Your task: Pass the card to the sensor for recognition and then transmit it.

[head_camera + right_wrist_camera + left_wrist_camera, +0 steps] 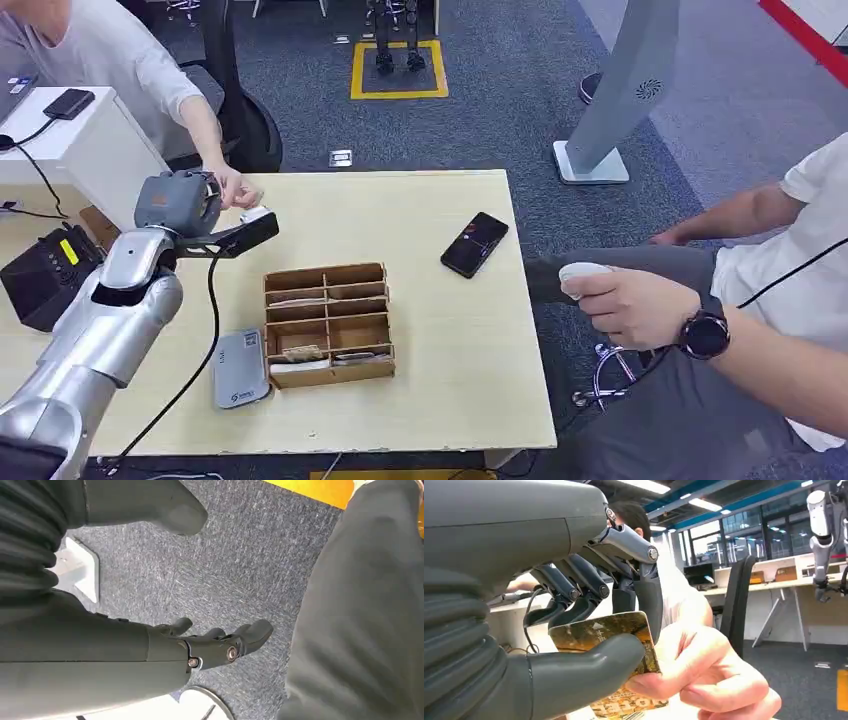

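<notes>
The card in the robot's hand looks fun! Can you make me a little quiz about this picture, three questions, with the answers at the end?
1. True or false: the card is held by the robot's left hand alone.
2. Which lies on the table to the right of the wooden box? A) a black phone B) a banana C) a red cup
3. Fill in: beside the wooden box, nearer the robot's left arm, lies a flat grey ____.

Key:
1. False: a person's hand grips the card too.
2. A, the black phone.
3. Card sensor.
</notes>
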You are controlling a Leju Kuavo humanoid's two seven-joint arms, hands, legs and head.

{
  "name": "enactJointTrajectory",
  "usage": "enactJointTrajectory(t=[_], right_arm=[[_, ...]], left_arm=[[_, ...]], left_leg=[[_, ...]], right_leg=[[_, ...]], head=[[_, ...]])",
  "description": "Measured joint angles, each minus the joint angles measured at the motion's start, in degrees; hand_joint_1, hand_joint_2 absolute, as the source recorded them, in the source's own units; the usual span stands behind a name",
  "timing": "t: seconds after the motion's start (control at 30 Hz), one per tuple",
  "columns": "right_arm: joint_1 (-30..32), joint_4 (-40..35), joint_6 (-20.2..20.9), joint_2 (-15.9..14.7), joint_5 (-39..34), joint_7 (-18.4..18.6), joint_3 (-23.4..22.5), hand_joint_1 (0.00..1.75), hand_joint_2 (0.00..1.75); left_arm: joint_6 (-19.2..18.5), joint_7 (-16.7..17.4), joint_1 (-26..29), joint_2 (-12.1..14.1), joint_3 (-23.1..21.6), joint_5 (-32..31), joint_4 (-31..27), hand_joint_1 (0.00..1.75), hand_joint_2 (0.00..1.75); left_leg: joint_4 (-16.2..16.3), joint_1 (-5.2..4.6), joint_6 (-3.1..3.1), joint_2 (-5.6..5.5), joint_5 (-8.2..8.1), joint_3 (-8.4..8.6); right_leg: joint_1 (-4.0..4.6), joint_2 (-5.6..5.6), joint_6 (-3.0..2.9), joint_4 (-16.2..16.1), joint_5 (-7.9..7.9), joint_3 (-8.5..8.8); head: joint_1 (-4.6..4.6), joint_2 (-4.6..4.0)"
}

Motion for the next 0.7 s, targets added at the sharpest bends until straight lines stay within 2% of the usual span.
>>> enactJointTrajectory(t=[0.27,0.3,0.33,0.37,0.53,0.63,0.7], right_arm=[[0.00,0.00,0.00,0.00,0.07,0.00,0.00,0.00,1.75],[0.00,0.00,0.00,0.00,0.07,0.00,0.00,0.00,1.75],[0.00,0.00,0.00,0.00,0.07,0.00,0.00,0.00,1.75],[0.00,0.00,0.00,0.00,0.09,0.00,0.00,0.00,1.75],[-0.01,0.00,0.00,0.00,0.11,0.00,0.00,0.00,1.75],[0.01,0.02,-0.09,0.00,0.00,-0.15,-0.02,0.00,1.75],[0.22,0.02,-0.26,0.00,-0.33,-0.52,-0.13,0.00,1.75]], left_arm=[[0.15,-0.02,0.17,0.00,0.66,-0.28,1.03,1.75,1.75],[0.17,-0.02,0.20,0.00,0.72,-0.28,1.09,1.59,1.75],[0.17,-0.02,0.21,0.00,0.83,-0.31,1.18,0.30,1.75],[0.20,-0.02,0.21,0.00,0.94,-0.28,1.29,0.00,1.75],[2.41,-0.37,0.53,0.02,1.51,-1.38,1.42,0.00,1.75],[6.63,-1.60,2.26,0.81,2.41,-2.36,1.20,0.00,1.75],[10.00,-2.97,5.35,2.26,4.15,-1.97,0.03,0.00,1.75]], left_leg=[[0.00,0.00,0.00,0.00,0.00,0.00],[0.00,0.00,0.00,0.00,0.00,0.00],[0.00,0.00,0.00,0.00,0.00,0.00],[0.00,0.00,0.00,0.00,0.00,0.00],[-0.01,0.00,0.00,-0.01,0.00,-0.02],[-0.02,0.00,-0.01,0.06,-0.01,0.00],[-0.06,-0.01,-0.03,0.24,-0.03,0.06]], right_leg=[[0.00,0.00,0.00,0.00,0.00,0.00],[0.01,0.00,0.00,0.00,0.00,0.00],[0.01,0.00,0.00,0.00,0.00,0.00],[0.01,0.00,0.00,0.00,0.00,0.00],[0.00,-0.01,0.00,0.01,0.00,0.01],[-0.01,0.06,0.00,0.03,0.00,0.02],[-0.01,0.24,-0.01,0.05,-0.01,0.01]], head=[[-0.02,0.00],[-0.02,0.00],[-0.02,0.00],[-0.02,0.00],[0.00,0.00],[0.00,0.00],[0.00,0.00]])
